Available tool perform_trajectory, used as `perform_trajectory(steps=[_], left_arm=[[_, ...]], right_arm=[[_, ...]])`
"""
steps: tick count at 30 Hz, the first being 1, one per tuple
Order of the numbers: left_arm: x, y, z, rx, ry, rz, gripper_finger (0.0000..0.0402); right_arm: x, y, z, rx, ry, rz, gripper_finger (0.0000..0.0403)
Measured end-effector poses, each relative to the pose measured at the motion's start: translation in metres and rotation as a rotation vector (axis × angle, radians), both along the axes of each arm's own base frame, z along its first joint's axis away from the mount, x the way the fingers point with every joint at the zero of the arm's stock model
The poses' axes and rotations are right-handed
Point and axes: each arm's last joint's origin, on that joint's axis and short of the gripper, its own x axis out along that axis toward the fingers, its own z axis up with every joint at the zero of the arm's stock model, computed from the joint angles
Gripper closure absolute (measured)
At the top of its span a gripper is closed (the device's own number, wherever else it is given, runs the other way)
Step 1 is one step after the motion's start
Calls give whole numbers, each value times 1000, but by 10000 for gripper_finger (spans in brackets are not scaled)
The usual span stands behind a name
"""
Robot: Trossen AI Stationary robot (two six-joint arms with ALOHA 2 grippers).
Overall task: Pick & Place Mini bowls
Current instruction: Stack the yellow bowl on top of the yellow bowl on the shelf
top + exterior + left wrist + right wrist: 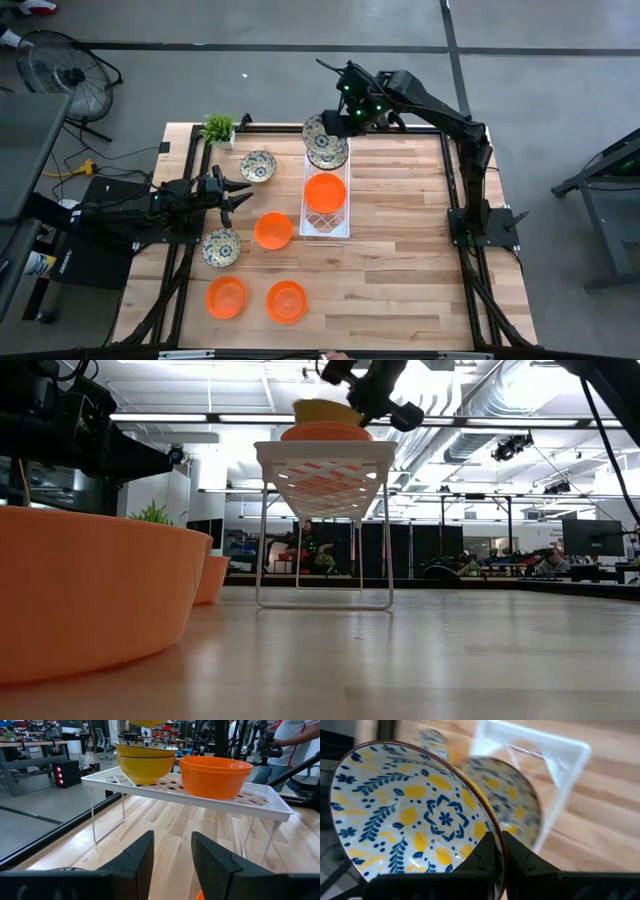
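A white wire rack (326,228) stands mid-table with one orange bowl (325,192) on it and floral bowls (330,153) stacked at its far end. My right gripper (335,124) hovers over that stack, shut on another floral bowl (415,810). On the table to the rack's left rest two floral bowls (258,166) (221,247) and three orange bowls (272,230) (227,297) (287,301). My left gripper (236,195) is open between the loose bowls, level with the table and pointing at the rack (200,795); it touches nothing. My right gripper pinches the floral bowl by its rim (487,827), one finger inside the bowl and one outside, coming from above and from the far right. The bowl is lifted clear and tilted, just above the stacked floral bowls (517,805) on the rack's far end.
A small green potted plant (218,128) sits at the table's far left corner. The right half of the table (410,230) shows bare wood. The rack stands on thin legs (262,530) with open space beneath. A person (295,740) stands beyond the table.
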Motion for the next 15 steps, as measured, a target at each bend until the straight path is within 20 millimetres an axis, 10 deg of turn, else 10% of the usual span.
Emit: perform_trajectory(steps=[15], left_arm=[[0,0,0,0,0,0,273]], right_arm=[[5,-13,-23,94,75,-10,401]])
